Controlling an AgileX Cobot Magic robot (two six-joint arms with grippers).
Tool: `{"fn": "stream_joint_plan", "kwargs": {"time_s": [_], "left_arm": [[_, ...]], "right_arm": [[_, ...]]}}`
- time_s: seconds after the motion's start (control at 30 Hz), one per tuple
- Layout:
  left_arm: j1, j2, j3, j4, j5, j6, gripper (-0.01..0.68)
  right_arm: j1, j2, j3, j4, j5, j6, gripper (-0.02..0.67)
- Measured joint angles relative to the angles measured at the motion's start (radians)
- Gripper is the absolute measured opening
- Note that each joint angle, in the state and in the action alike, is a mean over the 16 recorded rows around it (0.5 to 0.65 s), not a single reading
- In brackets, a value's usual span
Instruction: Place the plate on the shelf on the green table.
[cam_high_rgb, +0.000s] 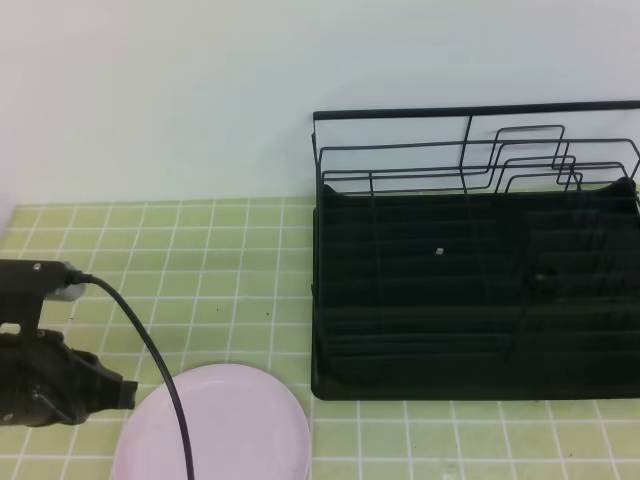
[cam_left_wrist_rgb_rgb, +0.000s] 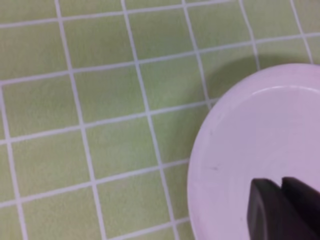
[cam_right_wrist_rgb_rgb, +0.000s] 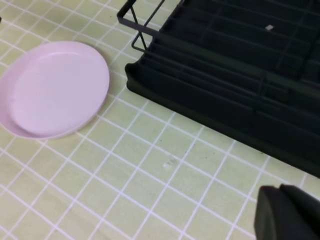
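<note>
Open tiles, rack at 3 o'clock
Table bare left of shelf; plate at 6, near shelf's corner.

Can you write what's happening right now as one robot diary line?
plate: flat on green table, not gripped | dish rack: no plate inside | left claw: over plate | right claw: shut, over tiles

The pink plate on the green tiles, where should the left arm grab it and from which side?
Grip the plate by its raised rim at the left edge, the side nearest the left gripper. It lies flat on the green table, so only the thin rim offers a pinch; coming in low from the left looks best.
</note>
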Motion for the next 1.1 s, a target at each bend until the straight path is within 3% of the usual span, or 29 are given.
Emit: {"fn": "stream_joint_plan", "kwargs": {"time_s": [0.47,1.1], "left_arm": [[0.000,0.130,-0.007,0.006,0.000,-0.013,0.195],[0.000,0.353,-0.188,0.103,0.158,-0.064,0.203]], "right_arm": [[0.000,0.000,0.000,0.028,0.008,0.001,-0.003],[0.000,0.000,0.000,0.035,0.035,0.000,-0.003]]}}
